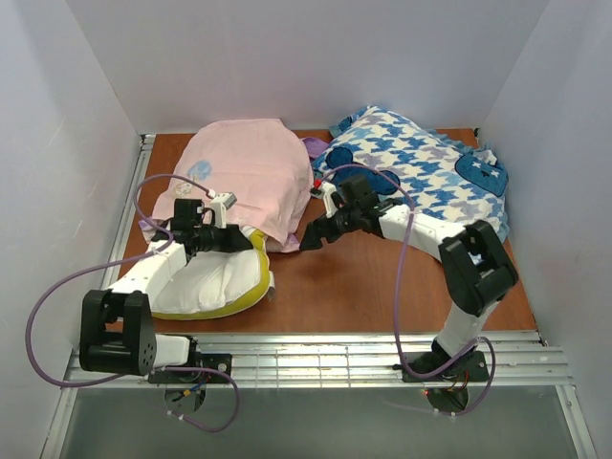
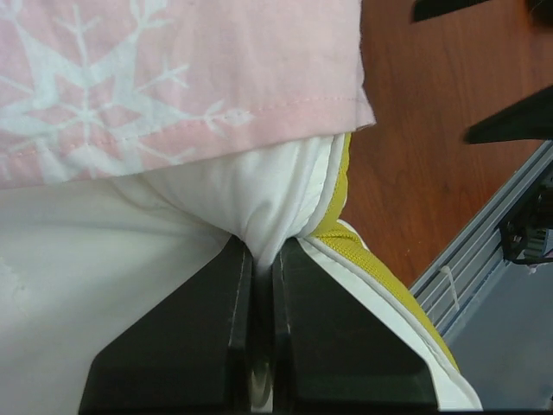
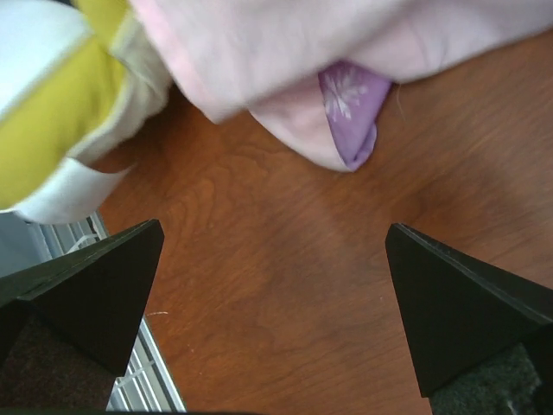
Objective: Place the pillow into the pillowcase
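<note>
The left pincer [image 2: 263, 255] is clamped on a fold of the white pillow [image 2: 121, 259], just short of the hem of the pale pink pillowcase [image 1: 244, 167]. That hem covers the pillow's far part, and the yellow-edged near end sticks out. The right pincer [image 3: 275, 229] gapes wide above the bench [image 3: 259, 328], near the pillowcase's purple-lined corner. A houndstooth cushion [image 1: 421, 167] lies right of the pillowcase.

The left tool [image 2: 263, 255] is clamped tight, arm stretched forward; the right tool [image 3: 275, 233] gapes wide, elbow bent.

Cloth pillowcase [image 1: 244, 167], cloth pillow [image 1: 222, 284], smooth wood-grain table [image 1: 368, 287]
</note>
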You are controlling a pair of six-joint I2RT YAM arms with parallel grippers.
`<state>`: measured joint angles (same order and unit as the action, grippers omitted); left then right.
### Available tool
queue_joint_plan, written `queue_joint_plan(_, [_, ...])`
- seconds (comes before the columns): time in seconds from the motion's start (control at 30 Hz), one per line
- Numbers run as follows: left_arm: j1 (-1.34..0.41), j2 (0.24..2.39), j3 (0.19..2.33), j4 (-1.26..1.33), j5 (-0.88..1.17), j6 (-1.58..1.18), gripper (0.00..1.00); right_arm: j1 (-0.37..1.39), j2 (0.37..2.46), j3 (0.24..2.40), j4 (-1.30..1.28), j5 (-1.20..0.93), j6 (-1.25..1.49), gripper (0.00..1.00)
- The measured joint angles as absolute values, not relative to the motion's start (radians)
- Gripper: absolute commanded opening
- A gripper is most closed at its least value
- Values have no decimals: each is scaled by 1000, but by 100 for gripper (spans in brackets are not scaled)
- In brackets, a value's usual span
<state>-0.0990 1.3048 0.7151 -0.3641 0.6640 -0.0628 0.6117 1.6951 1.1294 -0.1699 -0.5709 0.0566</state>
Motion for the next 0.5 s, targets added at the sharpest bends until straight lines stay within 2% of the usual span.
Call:
queue_joint_plan(0.13, [-88, 1321, 770, -362, 702, -60, 0, 616, 1810, 1128, -160, -572, 87, 99])
queue_joint_plan(0.27, [-80, 1336, 785, -341, 759, -86, 0, 643, 1825, 1078, -53, -549, 96, 99])
queue_joint_plan(0.5, [-72, 1372, 813, -314, 815, -137, 0, 754, 1903, 1119, 138, -403, 20, 98])
